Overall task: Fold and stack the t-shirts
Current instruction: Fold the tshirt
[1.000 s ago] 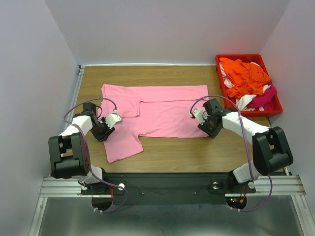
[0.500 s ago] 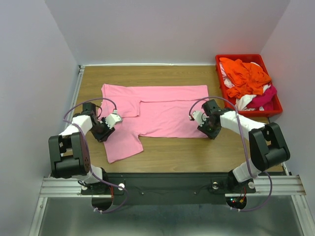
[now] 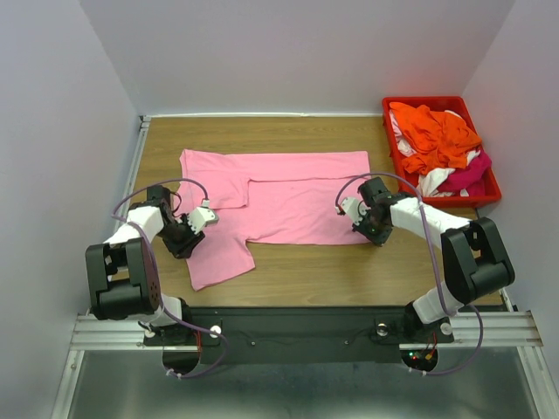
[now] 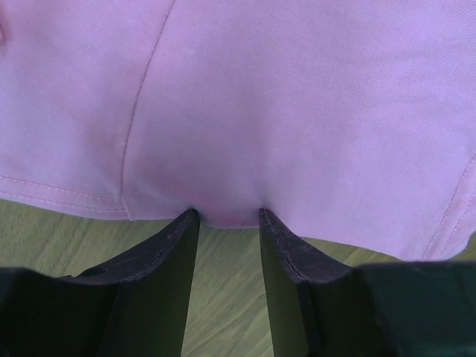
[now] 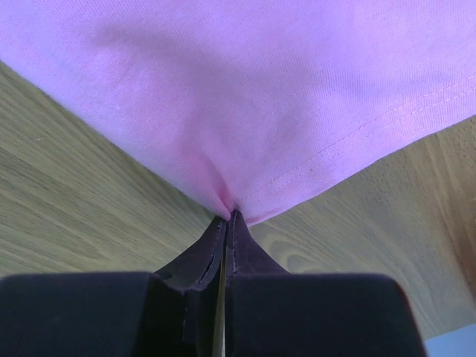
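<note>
Centrally, the pink t-shirt (image 3: 288, 196) was laid flat on the table (image 3: 349, 271), with the other t-shirts (image 3: 437, 140) heaped in the red bin (image 3: 419, 101). Its near right hem was pinched tight in the right gripper (image 5: 225, 218). The left gripper (image 4: 227, 216) was set at the left hem, jaws parted, nothing clamped. Risk noted: were a lift begun one-sided, the cloth would likely be dragged askew.

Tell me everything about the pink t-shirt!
The pink t-shirt is soft, light pink cloth with stitched hems. It lies spread out flat on the wooden table, with one flap reaching toward the near left. The right pincer is shut on its near right corner, bunching the cloth there. The left pincer stands open, its tips at the shirt's edge.
</note>
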You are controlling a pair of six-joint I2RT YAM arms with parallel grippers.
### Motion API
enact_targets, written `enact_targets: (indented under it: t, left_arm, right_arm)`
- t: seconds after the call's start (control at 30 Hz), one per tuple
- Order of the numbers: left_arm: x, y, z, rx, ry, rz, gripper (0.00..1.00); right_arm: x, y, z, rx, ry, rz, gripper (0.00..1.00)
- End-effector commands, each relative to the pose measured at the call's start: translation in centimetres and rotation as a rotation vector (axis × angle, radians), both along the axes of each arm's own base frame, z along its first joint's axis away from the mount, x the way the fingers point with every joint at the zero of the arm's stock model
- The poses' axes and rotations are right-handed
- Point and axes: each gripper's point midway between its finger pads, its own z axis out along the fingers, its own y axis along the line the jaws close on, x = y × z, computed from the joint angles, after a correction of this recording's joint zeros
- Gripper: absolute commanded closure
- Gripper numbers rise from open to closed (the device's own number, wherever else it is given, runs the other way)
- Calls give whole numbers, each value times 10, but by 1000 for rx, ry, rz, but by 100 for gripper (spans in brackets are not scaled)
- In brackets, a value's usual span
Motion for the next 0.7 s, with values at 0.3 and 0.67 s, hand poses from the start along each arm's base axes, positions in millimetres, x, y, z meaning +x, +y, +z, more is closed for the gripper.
enact_targets:
  t: [0.3, 0.67]
  left_arm:
    - [-13, -12, 19, -56, -4, -25, 53]
    - [-20, -4, -16, -9, 54, 18, 57]
  right_arm:
    - [2, 5, 0, 15, -7, 12, 99]
    - [1, 3, 0, 9, -7, 11, 99]
